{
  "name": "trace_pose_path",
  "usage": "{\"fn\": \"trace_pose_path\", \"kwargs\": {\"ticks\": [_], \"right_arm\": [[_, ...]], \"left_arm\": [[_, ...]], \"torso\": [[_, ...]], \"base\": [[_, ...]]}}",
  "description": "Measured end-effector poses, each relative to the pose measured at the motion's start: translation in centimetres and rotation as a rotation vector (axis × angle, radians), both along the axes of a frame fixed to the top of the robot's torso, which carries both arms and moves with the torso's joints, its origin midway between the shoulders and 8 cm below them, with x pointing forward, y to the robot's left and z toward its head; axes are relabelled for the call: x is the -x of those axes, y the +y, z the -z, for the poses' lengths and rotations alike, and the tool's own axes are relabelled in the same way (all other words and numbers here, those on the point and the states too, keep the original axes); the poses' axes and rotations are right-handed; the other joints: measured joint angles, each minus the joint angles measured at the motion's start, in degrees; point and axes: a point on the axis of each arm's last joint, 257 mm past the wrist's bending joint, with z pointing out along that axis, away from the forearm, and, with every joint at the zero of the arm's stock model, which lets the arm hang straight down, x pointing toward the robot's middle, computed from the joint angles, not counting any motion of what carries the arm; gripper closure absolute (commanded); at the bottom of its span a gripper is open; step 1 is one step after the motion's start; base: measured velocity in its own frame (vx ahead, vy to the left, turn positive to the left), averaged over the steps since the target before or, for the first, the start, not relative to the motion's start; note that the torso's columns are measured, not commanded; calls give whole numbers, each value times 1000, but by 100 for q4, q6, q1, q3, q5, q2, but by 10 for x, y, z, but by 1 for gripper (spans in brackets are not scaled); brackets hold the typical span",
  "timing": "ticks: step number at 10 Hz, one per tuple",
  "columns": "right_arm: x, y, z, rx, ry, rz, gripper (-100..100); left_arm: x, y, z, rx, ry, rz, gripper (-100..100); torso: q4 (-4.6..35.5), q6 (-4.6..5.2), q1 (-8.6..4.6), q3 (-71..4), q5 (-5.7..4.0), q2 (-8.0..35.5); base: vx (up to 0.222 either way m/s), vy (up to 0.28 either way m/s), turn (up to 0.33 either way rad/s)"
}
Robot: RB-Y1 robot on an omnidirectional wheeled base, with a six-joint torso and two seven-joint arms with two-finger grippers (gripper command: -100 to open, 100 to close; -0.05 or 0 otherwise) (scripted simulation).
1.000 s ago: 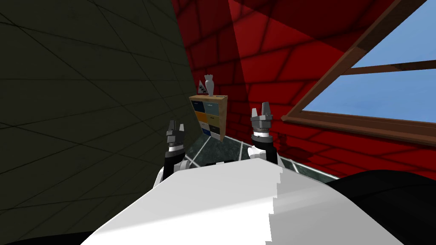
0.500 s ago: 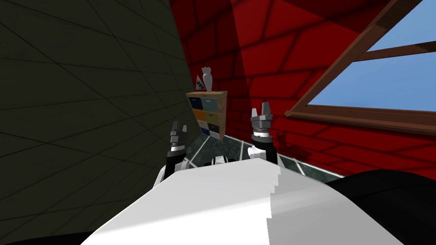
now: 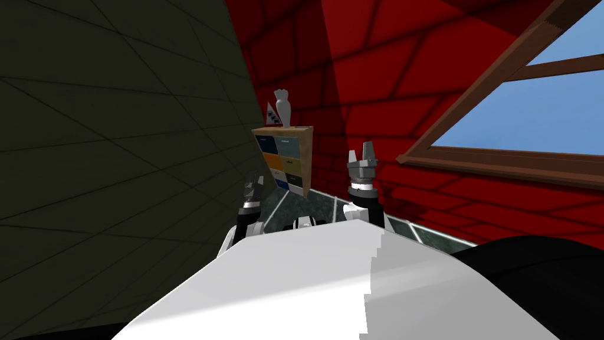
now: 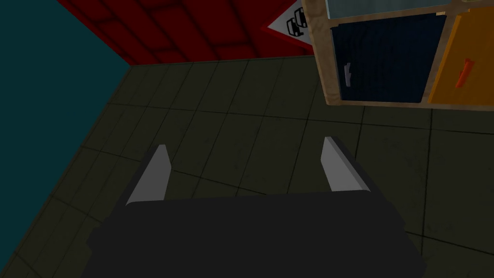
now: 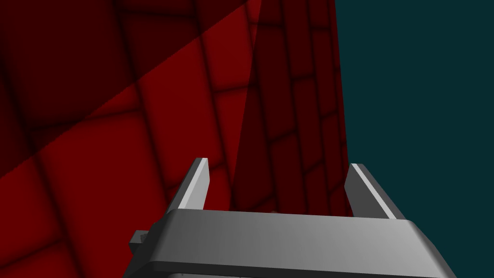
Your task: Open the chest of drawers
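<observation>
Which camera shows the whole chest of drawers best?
Head view: the chest of drawers stands whole, a vase on top. Left wrist view catches one corner; right wrist view faces a red wall.

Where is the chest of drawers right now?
In the head view the chest of drawers stands ahead by the dark tiled wall, beyond the left gripper, with a white vase on top.

A furnished room in a house. At 12 o'clock a small wooden chest of drawers (image 3: 286, 158) with coloured fronts stands on a dark tiled floor (image 3: 312, 206), with a pale vase (image 3: 283, 107) and a triangular card (image 3: 273, 116) on top. Red brick-patterned walls (image 3: 377, 88) rise behind it. A brown-framed window (image 3: 501, 160) at 3 o'clock shows blue sky. A dark tiled wall (image 3: 118, 147) stands at 9 o'clock.
</observation>
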Motion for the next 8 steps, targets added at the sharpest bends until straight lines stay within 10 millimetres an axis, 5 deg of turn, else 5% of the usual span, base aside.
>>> {"fn": "trace_pose_path", "kwargs": {"ticks": [8], "right_arm": [[0,0,0,0,0,0,0]], "left_arm": [[-26,-15,61,-16,108,25,-100]], "torso": [[0,-1,6,-1,2,-1]], "base": [[111,1,-60]]}}
